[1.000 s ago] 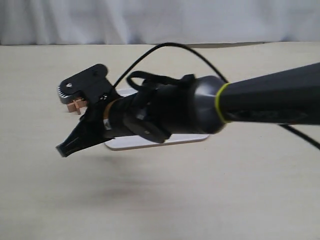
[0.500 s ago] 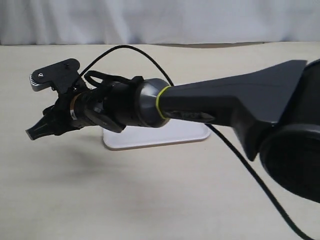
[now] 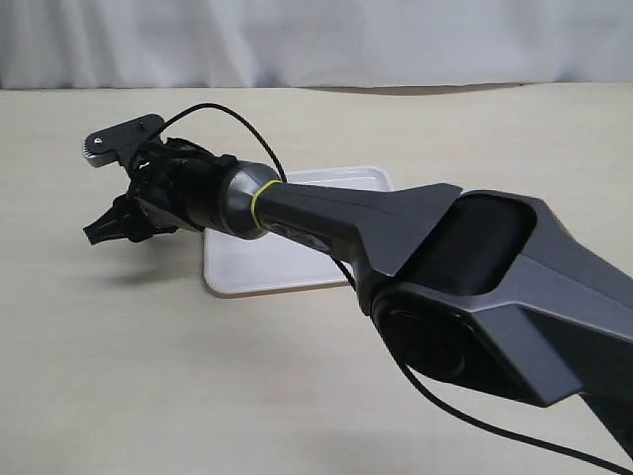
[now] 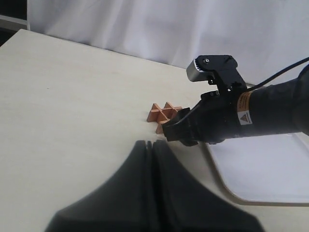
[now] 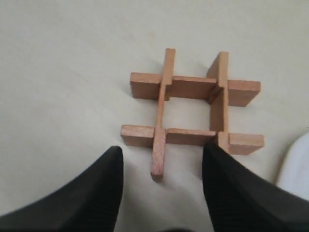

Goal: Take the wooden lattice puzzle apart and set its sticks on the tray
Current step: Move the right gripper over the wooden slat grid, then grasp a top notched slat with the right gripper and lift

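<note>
The wooden lattice puzzle (image 5: 190, 110) lies assembled on the table, four notched sticks crossed like a hash sign, close to a corner of the white tray (image 5: 298, 170). My right gripper (image 5: 164, 151) is open just in front of it, and the end of one stick points into the gap between the fingers. In the exterior view the right gripper (image 3: 102, 231) reaches across to the left of the tray (image 3: 287, 272) and hides the puzzle. The left wrist view shows the puzzle (image 4: 161, 114) behind the right gripper (image 4: 174, 131). My left gripper (image 4: 150, 144) is shut and holds nothing, short of the puzzle.
The right arm (image 3: 415, 247) stretches low over the tray from the lower right, with its black cable (image 3: 213, 111) looping above. A white curtain (image 3: 316, 40) closes off the far edge of the table. Nothing lies on the tray (image 4: 270, 169).
The right gripper swung left off the tray, then came down toward the far side. It now covers the puzzle, which showed beside it a second ago.
</note>
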